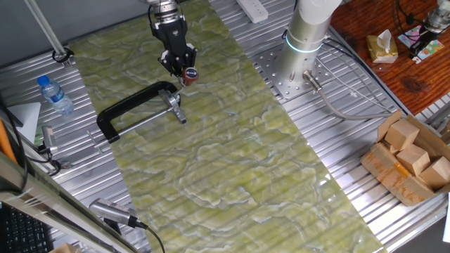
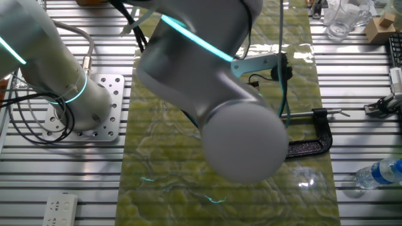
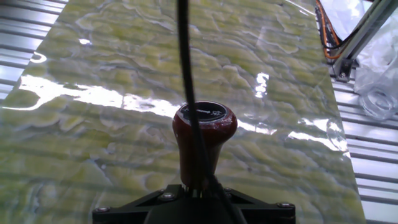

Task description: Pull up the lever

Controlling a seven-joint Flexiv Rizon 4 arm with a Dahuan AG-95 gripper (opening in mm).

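Note:
The black C-shaped clamp lies on the green marbled mat. The lever is a thin silver rod rising from the clamp's screw end to a red-brown knob, tilted up off the mat. My gripper is at the knob, shut on the lever just below it. In the hand view the knob stands straight out from the gripper, with a black cable across it. In the other fixed view my arm hides the lever, and only the clamp frame shows.
A water bottle lies left of the mat, and it also shows in the other fixed view. The robot base stands right of the mat. A box of wooden blocks is at the far right. Clear glassware sits beyond the mat's edge.

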